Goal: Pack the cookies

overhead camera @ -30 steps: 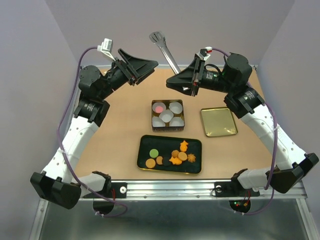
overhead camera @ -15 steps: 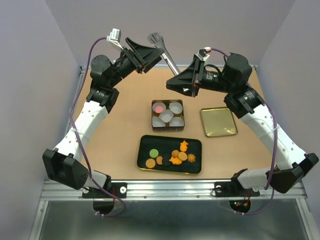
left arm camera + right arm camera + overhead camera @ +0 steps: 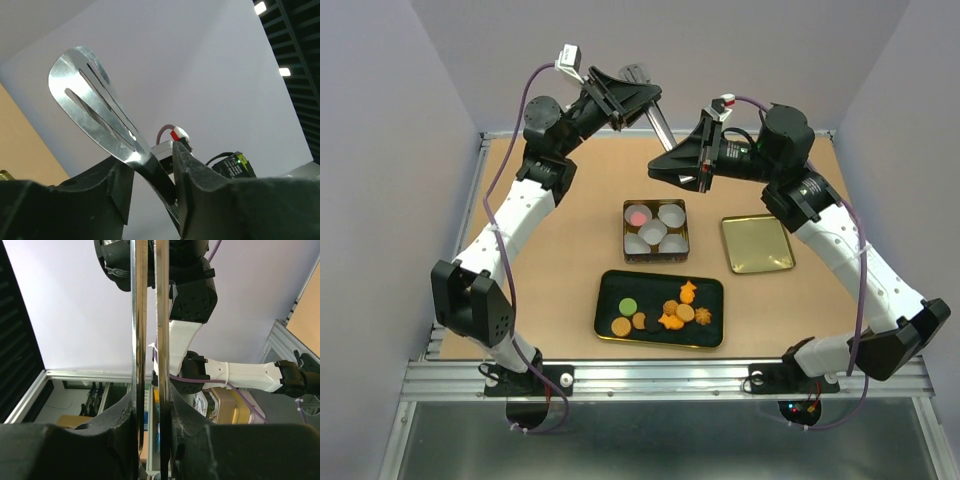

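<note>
My right jaws clamp the long steel tongs aloft; my left jaws straddle their slotted tip, pinching or not I cannot tell. I judge this a handover; next needs one firm grip, then descent. Eight cookies lie on the black tray; one pink cookie sits among five white paper cups in the square tin.
</note>
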Motion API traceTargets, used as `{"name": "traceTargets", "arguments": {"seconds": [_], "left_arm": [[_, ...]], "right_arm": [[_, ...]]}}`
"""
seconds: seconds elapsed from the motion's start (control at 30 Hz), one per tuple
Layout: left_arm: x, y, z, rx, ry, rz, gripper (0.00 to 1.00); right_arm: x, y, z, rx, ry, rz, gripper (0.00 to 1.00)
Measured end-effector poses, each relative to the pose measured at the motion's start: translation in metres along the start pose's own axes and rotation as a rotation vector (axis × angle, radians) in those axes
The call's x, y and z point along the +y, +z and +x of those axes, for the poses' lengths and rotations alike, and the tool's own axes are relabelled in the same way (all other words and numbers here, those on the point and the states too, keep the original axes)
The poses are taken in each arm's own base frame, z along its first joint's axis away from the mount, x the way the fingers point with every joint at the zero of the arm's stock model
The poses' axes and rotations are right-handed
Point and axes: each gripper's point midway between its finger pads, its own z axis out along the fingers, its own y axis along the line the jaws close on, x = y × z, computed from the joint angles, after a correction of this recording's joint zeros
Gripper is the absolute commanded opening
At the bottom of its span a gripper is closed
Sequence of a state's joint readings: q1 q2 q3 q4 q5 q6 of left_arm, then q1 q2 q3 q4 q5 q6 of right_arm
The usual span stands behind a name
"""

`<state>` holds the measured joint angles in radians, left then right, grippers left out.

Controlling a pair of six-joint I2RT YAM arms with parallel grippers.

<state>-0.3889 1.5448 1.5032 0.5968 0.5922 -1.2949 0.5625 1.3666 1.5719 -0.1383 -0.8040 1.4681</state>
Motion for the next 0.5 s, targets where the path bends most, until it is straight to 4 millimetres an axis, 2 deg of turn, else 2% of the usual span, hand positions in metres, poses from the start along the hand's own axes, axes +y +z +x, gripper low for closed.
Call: {"name": "traceTargets", "arguments": {"seconds": [0.03,0.13,0.17,0.23,0.27,0.3,0.37,0.4,0.43,0.5], "left_arm": [[0.003,0.004,0.0,0.005,-0.015,0.003,0.28],[0.001,0.013,-0.005,0.003,-0.071,0.015,0.19],[-0.001,0.014,-0.005,0.006,-0.076,0.02,0.14],[-0.003,0.016,-0.006,0.011,-0.08,0.031,0.11],[-0.004,0.016,-0.006,0.012,-0.082,0.035,0.06],[-0.005,0.017,-0.006,0.013,-0.085,0.039,0.06],[-0.005,0.018,-0.006,0.019,-0.087,0.047,0.04],[-0.006,0.018,-0.006,0.022,-0.092,0.049,0.04],[-0.006,0.018,-0.005,0.026,-0.092,0.053,0.04],[-0.008,0.018,-0.004,0.031,-0.084,0.06,0.04]], "right_arm": [[0.0,0.0,0.0,0.001,0.001,0.0,0.0],[-0.006,0.002,-0.003,0.001,-0.01,0.012,0.0],[-0.006,0.003,-0.005,-0.001,-0.027,0.005,0.01],[-0.004,0.003,-0.006,-0.002,-0.039,-0.002,0.0],[-0.003,0.003,-0.005,0.001,-0.044,-0.005,0.0],[-0.003,0.003,-0.005,0.004,-0.047,-0.006,0.13],[-0.003,0.003,-0.004,0.005,-0.051,-0.007,0.54],[-0.003,0.003,-0.005,0.005,-0.043,-0.003,0.7],[-0.006,0.004,-0.005,0.008,-0.046,0.002,0.98],[-0.009,0.006,-0.006,0.012,-0.03,0.01,1.0]]}}
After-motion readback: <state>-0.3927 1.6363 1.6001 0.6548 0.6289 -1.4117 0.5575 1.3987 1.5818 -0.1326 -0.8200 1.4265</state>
